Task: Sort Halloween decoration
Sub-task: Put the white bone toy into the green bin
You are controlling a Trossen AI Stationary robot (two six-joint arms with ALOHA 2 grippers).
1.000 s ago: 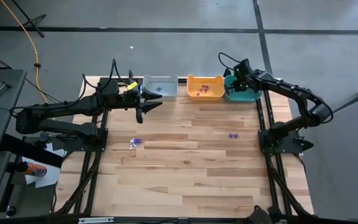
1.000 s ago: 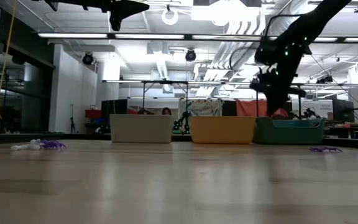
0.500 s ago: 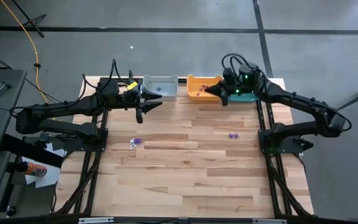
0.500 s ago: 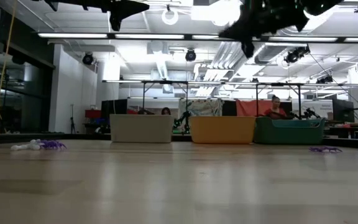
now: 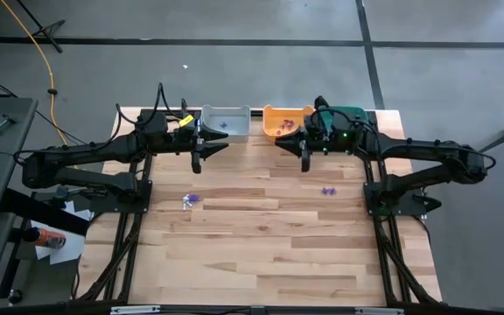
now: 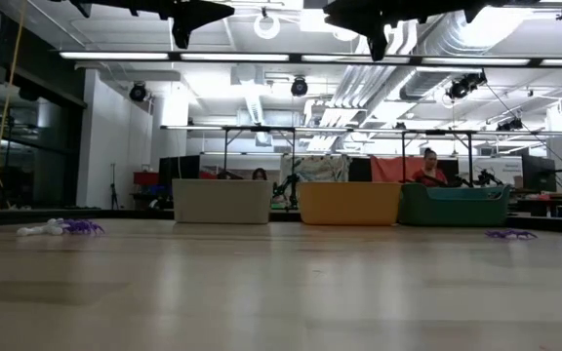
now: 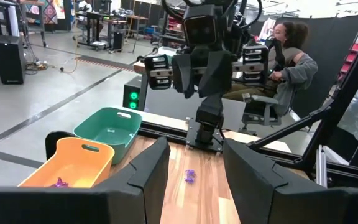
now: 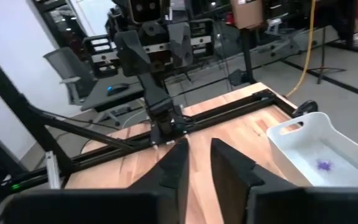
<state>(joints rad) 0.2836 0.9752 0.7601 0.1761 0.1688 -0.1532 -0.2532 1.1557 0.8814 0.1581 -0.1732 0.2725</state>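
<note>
On the tabletop (image 5: 261,236) we see trinkets still loose, one cluster (image 5: 191,200) left and one purple trinket (image 5: 327,190) right, while our left claw (image 5: 197,159) and right claw (image 5: 305,161), both open and empty, hover before the partly filled bins (image 5: 289,122).

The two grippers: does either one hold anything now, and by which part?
Nothing is held. The left gripper and the right gripper both show an empty gap between their fingers, above the table.

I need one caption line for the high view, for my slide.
Both arms hover near the grey bin, orange bin and teal bin; purple trinkets lie on the wooden table.
</note>
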